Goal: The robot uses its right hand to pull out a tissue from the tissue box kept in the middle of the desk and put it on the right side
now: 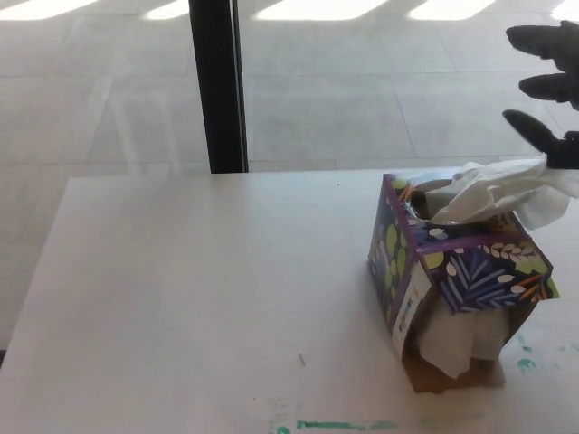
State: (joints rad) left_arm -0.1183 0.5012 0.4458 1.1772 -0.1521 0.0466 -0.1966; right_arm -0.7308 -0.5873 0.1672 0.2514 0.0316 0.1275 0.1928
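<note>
Black and spread, the right hand (550,90) hangs in the air at the picture's upper right edge, its three fingers (529,39) apart and pointing leftward, gripping nothing. Just below it a white tissue (507,190) sticks up crumpled from the top of the purple leaf-patterned tissue box (452,271), which stands on the pale desk (199,289), below and left of the hand.

office-like; white desk (181,298); tiled floor (362,90)

White desk (181,289) bearing tissue box (452,271)
</note>
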